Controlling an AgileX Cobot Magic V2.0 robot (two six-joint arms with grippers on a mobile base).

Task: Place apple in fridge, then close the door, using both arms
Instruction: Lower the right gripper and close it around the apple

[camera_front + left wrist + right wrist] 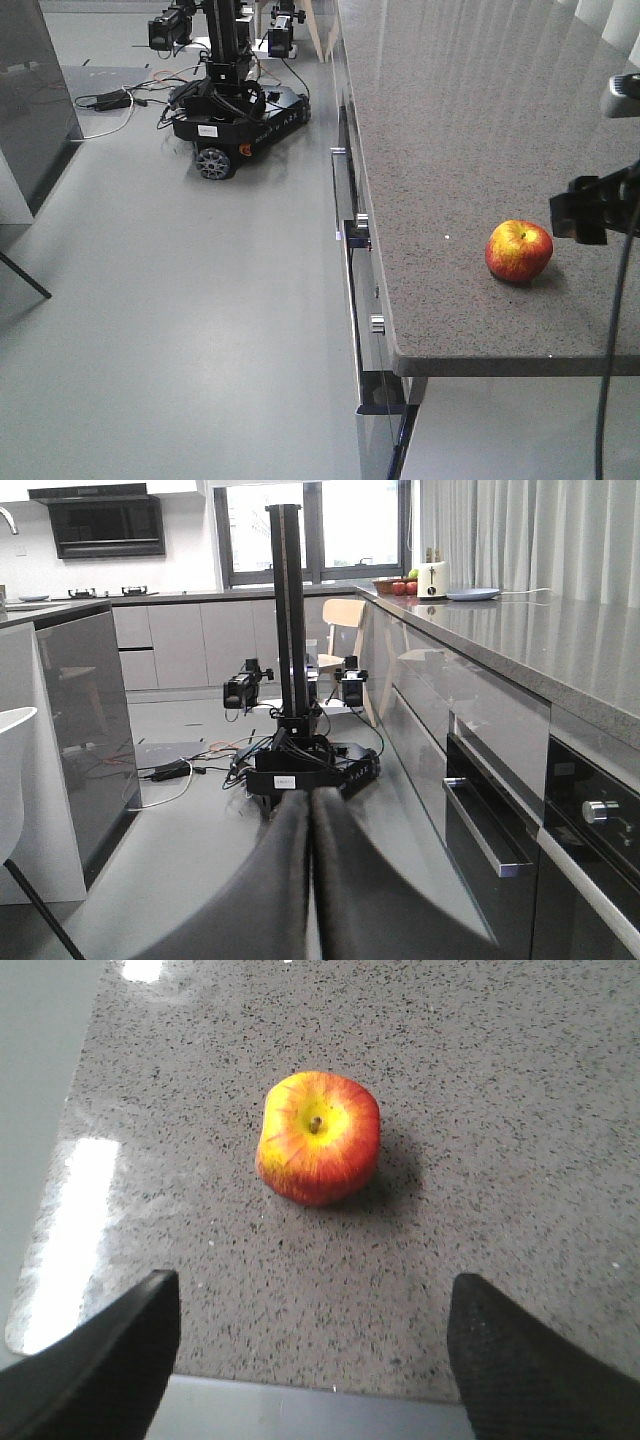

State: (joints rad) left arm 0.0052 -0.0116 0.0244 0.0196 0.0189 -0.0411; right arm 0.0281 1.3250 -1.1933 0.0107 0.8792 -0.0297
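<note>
The grey speckled tabletop [450, 120] fills the right half of your front view, and its left edge runs above a cabinet front with round knobs [377, 323]. On the floor [150, 300] beyond stands a black wheeled robot base [235, 115], well apart from your work. You cannot pick out the fridge or its door with any certainty in these views, so plan the carry only once you have them in sight.

The step in hand looks like the pick. Your right arm [592, 208] reaches in from the right edge of the front view, near the apple [519, 251] and above the tabletop. Seen from its wrist camera, the right gripper [315, 1290] is spread wide. Its fingers [110, 1360] sit at the two lower corners, and the apple lies ahead, centred between them and untouched. Drive straight forward and down until both fingers pass the widest part of the fruit, then close gently. The skin is glossy and round, and I judge it could roll toward the near edge if one finger arrives first.

Your left gripper [310, 805] is pressed together with nothing between its fingers. It is held level, pointing down the kitchen aisle. Keep it free for the door.

The apple rests stem-up on the tabletop near the front edge, red with a yellow crown.
</note>
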